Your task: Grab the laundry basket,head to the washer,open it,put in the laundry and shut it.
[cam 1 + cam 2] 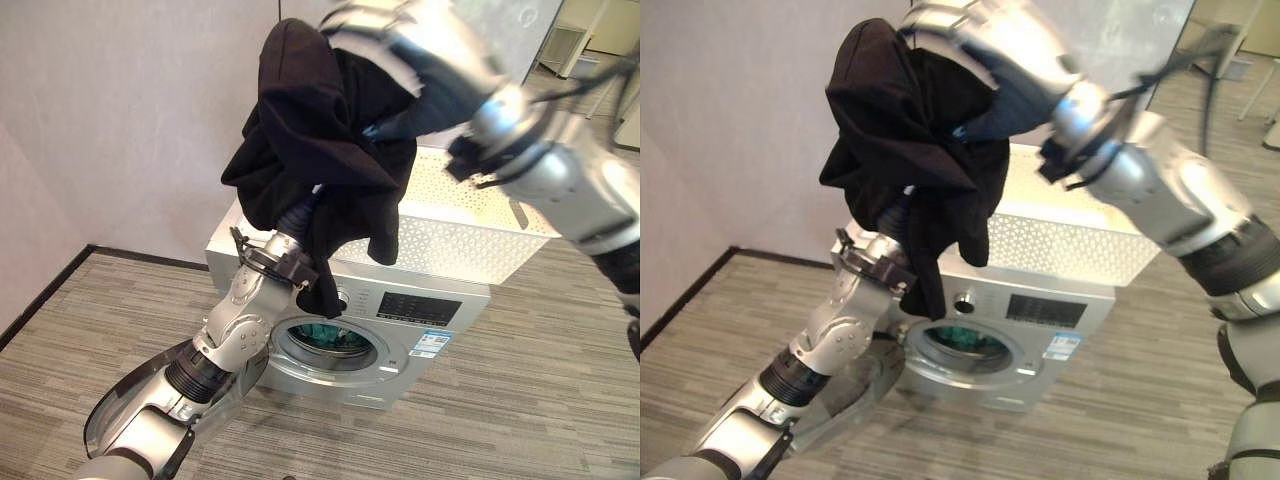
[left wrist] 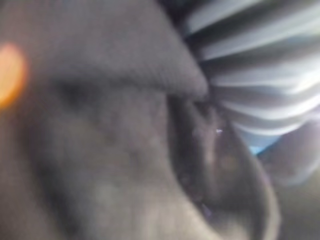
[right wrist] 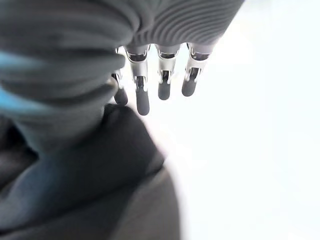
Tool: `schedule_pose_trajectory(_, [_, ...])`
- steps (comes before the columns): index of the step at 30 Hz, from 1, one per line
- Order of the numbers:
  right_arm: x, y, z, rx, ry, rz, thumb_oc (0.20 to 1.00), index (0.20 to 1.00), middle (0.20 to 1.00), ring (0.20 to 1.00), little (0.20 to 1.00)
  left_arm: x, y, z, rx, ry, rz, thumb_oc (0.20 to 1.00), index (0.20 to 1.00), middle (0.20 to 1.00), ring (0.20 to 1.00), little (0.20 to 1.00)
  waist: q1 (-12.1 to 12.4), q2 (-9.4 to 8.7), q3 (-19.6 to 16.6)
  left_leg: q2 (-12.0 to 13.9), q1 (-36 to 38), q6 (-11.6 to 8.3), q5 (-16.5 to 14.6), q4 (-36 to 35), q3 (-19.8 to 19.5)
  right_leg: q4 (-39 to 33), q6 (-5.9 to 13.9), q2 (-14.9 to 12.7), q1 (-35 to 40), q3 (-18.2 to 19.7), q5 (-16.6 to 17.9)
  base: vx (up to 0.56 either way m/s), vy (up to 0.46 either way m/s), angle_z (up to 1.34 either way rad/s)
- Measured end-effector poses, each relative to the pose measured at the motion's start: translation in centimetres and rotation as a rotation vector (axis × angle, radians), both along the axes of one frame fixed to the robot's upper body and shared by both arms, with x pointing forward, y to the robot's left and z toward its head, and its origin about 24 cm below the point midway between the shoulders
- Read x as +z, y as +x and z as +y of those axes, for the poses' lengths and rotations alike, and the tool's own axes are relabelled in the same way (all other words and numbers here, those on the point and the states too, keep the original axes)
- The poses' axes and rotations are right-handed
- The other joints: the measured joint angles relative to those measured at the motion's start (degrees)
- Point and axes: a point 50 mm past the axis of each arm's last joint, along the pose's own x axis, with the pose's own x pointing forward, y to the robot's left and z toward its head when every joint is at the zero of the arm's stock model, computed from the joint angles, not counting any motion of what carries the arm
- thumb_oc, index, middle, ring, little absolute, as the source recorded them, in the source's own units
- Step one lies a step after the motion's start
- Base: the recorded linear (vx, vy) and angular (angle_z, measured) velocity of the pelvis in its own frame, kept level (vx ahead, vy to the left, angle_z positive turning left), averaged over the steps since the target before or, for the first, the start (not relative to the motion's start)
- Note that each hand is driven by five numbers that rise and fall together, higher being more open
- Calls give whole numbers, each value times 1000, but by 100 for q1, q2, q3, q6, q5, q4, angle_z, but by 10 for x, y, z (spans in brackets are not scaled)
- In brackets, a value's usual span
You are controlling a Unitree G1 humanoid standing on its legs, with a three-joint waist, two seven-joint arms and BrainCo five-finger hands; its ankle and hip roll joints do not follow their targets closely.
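Currently I have the black garment [image 1: 315, 150] held high over the washer [image 1: 400, 320], door open. Left hand's fingers are buried in cloth, can't tell their grip. Right hand [image 3: 150, 75] is open, fingers straight, moving off the cloth. Basket [image 1: 470, 225] sits on the washer.

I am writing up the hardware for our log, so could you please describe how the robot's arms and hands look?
Both arms are silver-grey metal with black ribbed bands at the joints and thin black cables at the wrists. The right hand has a dark ribbed cover and silver fingers with dark rounded tips. The left hand shows a dark ribbed wrist cover.
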Motion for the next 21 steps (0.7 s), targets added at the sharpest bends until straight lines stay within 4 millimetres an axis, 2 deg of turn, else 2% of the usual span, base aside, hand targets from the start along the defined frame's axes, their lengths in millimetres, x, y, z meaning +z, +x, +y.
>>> schedule_pose_trajectory(3, [-4,2,-5,-29,-31,11,1000,1000,1000,1000,1000,11,2,4,18,-22,-43,200,200,200,200,200,-65,0,5,10,34,0,0,0,-3,0,0,11,34,-1,0,0,0,0])
schedule_pose_trajectory(5, [-7,-2,-7,-20,-72,40,1000,1000,1000,1000,1000,12,1,4,18,-20,-46,200,200,200,200,200,-86,-9,33,15,87,-1,-1,-1,-5,-2,5,15,85,-1,-5,0,0,0])
schedule_pose_trajectory(9, [-18,-12,-13,50,-134,238,1000,1000,1000,1000,1000,12,1,4,33,5,-68,200,200,200,200,200,-177,-43,54,22,92,-2,-2,-1,-4,-34,8,18,83,0,-10,0,0,0])
schedule_pose_trajectory(12, [-24,-11,-32,83,19,353,1000,1000,1000,1000,1000,14,1,5,38,-5,-78,200,200,200,200,200,-296,-31,62,12,93,-1,-2,-2,0,-39,7,8,84,0,-8,0,0,0])
schedule_pose_trajectory(14, [-20,-15,-57,62,168,335,1000,1000,1000,1000,1000,17,1,9,52,-23,-91,200,200,200,200,200,-307,-4,64,10,92,0,-2,-2,2,-27,6,5,85,0,-8,0,0,0])
schedule_pose_trajectory(17, [-19,-9,-67,20,224,330,1000,1000,1000,1000,1000,21,0,13,67,-44,-108,200,200,200,200,200,-350,36,51,24,93,0,-2,-1,5,3,4,19,91,6,-7,0,0,0])
schedule_pose_trajectory(21, [-23,-4,-67,33,278,345,1000,1000,1000,1000,1000,21,0,13,65,-47,-107,200,200,200,200,200,-355,41,54,30,94,1,-4,-2,9,1,1,21,94,6,-10,10,1,0])
